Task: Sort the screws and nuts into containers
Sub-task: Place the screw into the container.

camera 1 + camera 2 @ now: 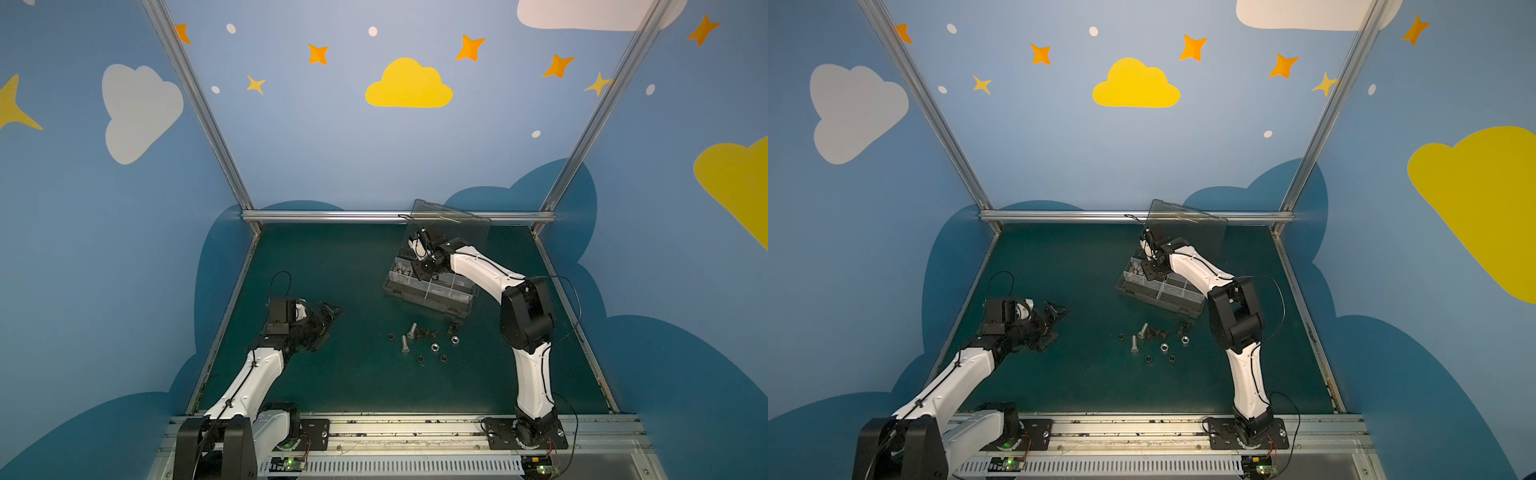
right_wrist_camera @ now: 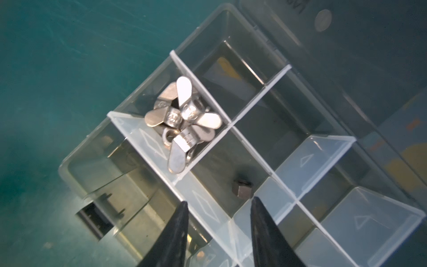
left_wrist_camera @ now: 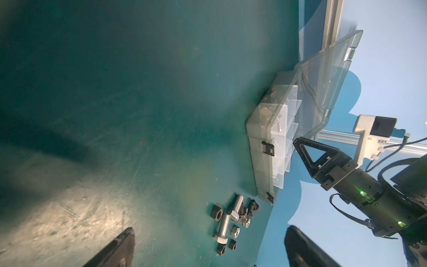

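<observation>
The containers are compartments of a clear organizer box [image 1: 424, 301] [image 1: 1158, 300] with its lid [image 1: 457, 226] standing open. My right gripper [image 2: 219, 202] [image 1: 419, 269] hovers over the box's left end, open with nothing between its fingers. Below it one compartment holds several shiny wing nuts [image 2: 184, 120]. The neighbouring compartment holds a black nut [image 2: 241, 188]. In front of the box on the mat lie loose screws and nuts [image 1: 424, 343] [image 1: 1154, 343] [image 3: 233, 222]: two silver bolts, silver nuts, black nuts and black screws. My left gripper [image 1: 328, 324] [image 3: 209, 233] is wide open to their left.
The green mat [image 1: 332, 270] is bounded by aluminium rails at the back [image 1: 374, 216] and sides, with blue walls behind. The right arm [image 1: 523, 316] arches over the box's right end. The box's black latches [image 3: 268, 148] face the loose parts.
</observation>
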Robot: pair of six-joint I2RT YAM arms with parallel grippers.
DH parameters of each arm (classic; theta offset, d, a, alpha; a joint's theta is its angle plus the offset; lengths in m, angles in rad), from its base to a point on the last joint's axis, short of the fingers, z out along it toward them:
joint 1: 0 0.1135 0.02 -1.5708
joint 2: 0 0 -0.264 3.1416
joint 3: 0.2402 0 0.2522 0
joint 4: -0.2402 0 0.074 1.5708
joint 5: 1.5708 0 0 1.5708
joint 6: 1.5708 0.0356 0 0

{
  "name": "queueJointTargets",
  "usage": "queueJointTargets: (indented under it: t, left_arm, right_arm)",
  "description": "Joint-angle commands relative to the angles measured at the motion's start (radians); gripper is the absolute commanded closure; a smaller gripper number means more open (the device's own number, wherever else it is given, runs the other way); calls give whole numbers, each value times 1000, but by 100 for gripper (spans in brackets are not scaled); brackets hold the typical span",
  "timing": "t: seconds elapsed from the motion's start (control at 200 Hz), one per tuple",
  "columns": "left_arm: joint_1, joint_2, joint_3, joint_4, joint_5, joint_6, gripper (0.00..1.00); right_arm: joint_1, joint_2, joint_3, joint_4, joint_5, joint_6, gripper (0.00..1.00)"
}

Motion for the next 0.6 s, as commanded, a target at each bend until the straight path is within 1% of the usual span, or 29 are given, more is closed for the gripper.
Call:
queueJointTargets:
  t: [0.0, 0.12, 0.235, 0.416, 0.591]
  left_arm:
    - [3, 2, 22, -22, -14, 22, 0]
    - [3, 20, 18, -6, -6, 17, 0]
    - [2, 31, 22, 2, -1, 16, 0]
    - [3, 31, 22, 0, -3, 19, 0]
    - [2, 27, 16, -5, 1, 23, 0]
  right_arm:
    - [12, -122, -44, -39, -156, -39, 51]
    - [45, -235, -158, -12, -253, -66, 44]
    - [78, -310, -250, -10, -317, -58, 41]
    - [161, -361, -355, 1, -317, -8, 39]
    - [249, -347, -458, 94, -326, 84, 39]
